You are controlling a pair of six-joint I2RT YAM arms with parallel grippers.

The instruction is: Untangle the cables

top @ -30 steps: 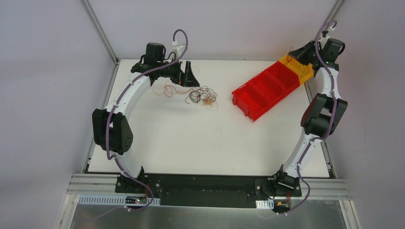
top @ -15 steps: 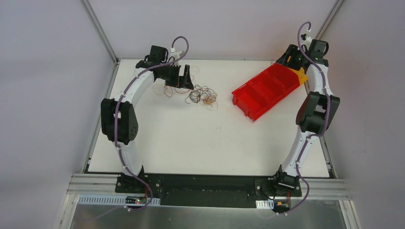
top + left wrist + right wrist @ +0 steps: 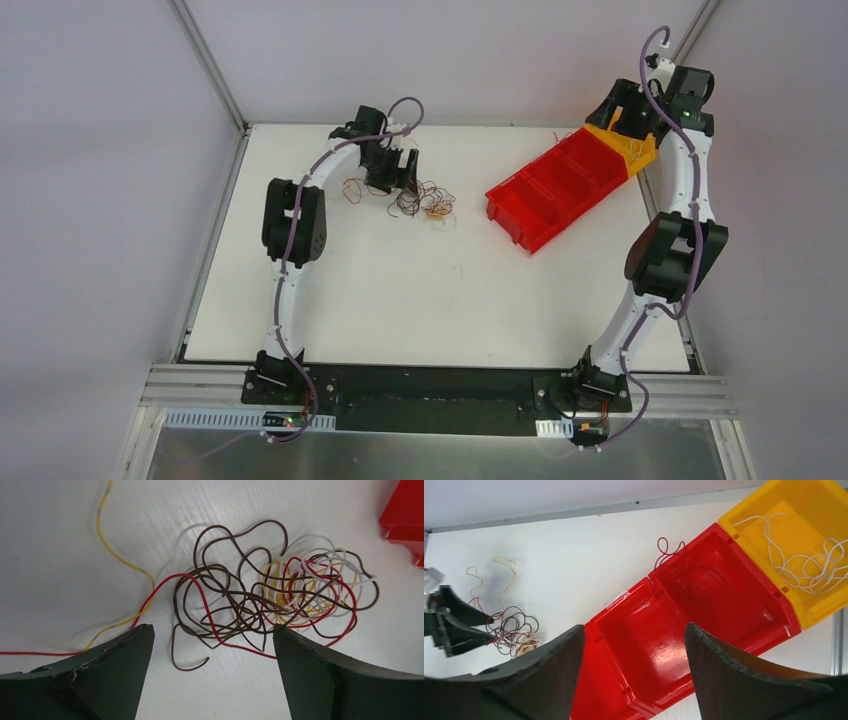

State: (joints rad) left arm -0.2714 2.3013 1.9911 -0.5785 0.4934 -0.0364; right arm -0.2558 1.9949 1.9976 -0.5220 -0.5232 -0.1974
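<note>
Cables sit in one curly clump on the white tabletop, toward its far left part and well apart from the bins. Up close it's dark brown, red, yellow and white strands looped through each other. The right half of the clump is so dense I honestly can't tell which wire goes over which. A yellow-orange strand peels off and runs out the top of the left wrist view, and a red strand exits at the left edge, so neither end is visible. From the top camera the wires are hair-thin and the colours mostly blur together.

The left claw hangs at the far left side of the clump, fingers spread wide and gripping nothing. A red strand, brown loops and a loose brown end lie on the tabletop between them. The right-hand finger covers the clump's edge, so I can't tell if it touches a strand. From above, that claw hides part of the tangle too.

Over on the far right, the right claw is above the diagonal row of red bins, also spread open with nothing in it. Its fingers block the near end of the row. The yellow bin at the far end has a white wire coiled inside. A red wire pokes up over the rim of the red bin beside it. The rest of it is red on red, so it's tough to make out.
</note>
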